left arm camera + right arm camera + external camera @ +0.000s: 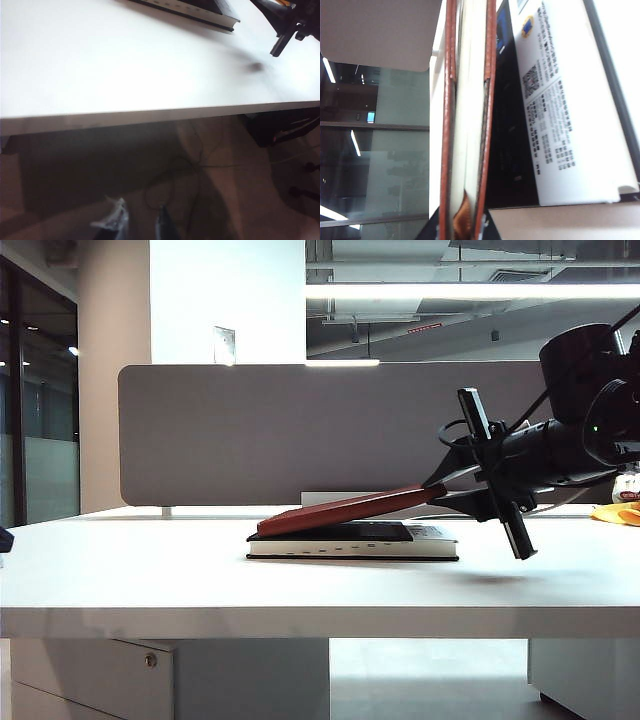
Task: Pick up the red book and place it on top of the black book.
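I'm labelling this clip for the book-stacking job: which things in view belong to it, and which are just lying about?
Job:
- thin red-brown leather-look book, one end held by right gripper, far end resting on
- flat black book

Lying about:
- yellow object at table's right edge
- idle left gripper

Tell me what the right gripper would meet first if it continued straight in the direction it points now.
Probably the black book: the right gripper, shut on the red book, points left and slightly down toward it; depth is uncertain.

Right end effector point(440, 490) reaches in level from the right, clamped on the red book point(350, 510); left end effector point(137, 225) hangs parted, holding nothing
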Controlling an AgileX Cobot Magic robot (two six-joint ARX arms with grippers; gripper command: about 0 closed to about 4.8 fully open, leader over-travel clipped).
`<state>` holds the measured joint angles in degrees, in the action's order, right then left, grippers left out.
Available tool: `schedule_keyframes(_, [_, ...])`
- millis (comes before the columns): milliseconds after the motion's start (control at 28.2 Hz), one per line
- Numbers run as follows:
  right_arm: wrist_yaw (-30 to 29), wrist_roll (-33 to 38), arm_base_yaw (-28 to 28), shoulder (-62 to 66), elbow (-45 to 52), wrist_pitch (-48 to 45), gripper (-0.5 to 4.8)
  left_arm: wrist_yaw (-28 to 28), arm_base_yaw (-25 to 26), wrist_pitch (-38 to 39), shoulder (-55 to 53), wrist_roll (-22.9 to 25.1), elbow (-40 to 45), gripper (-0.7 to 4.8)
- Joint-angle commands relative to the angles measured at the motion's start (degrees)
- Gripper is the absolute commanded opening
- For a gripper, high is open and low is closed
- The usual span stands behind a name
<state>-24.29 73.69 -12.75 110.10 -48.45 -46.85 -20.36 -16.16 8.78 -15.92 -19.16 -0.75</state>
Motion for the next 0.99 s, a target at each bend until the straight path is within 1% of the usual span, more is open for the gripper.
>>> schedule_keyframes(36, [0.09, -0.85, 0.07, 0.52, -0.39, 0.33, -0.02, -0.44, -0.04, 0.57, -0.02, 0.09, 0.09, 0.8])
schedule_keyframes(391, [0.15, -0.28, 1.49, 2.16, -1.81, 2.69, -0.02, -0.44, -0.04, 0.57, -0.02, 0.09, 0.07, 0.8])
schedule_keyframes(568, [0.09, -0.5, 2.21, 2.38, -5.44, 7.72, -0.02, -0.44, -0.04, 0.57, 0.0, 0.09, 0.07, 0.8])
schedule_keyframes(817, [-1.42, -1.9, 2.08, 2.84, -6.27, 12.26, -0.02, -0.42, -0.04, 0.57, 0.0, 0.26, 0.07, 0.8])
schedule_keyframes(924, [-2.71, -1.88, 2.08, 2.84, -6.25, 12.37, 0.0, -0.44, -0.04, 0.59, 0.0, 0.26, 0.07, 0.8])
schedule_keyframes(959, [-2.86, -1.84, 2.08, 2.84, -6.25, 12.39, 0.22, -0.44, -0.04, 0.59, 0.0, 0.26, 0.07, 0.8])
schedule_keyframes(995, [-2.89, -1.79, 2.08, 2.84, -6.25, 12.39, 0.3, -0.44, -0.04, 0.59, 0.0, 0.26, 0.07, 0.8])
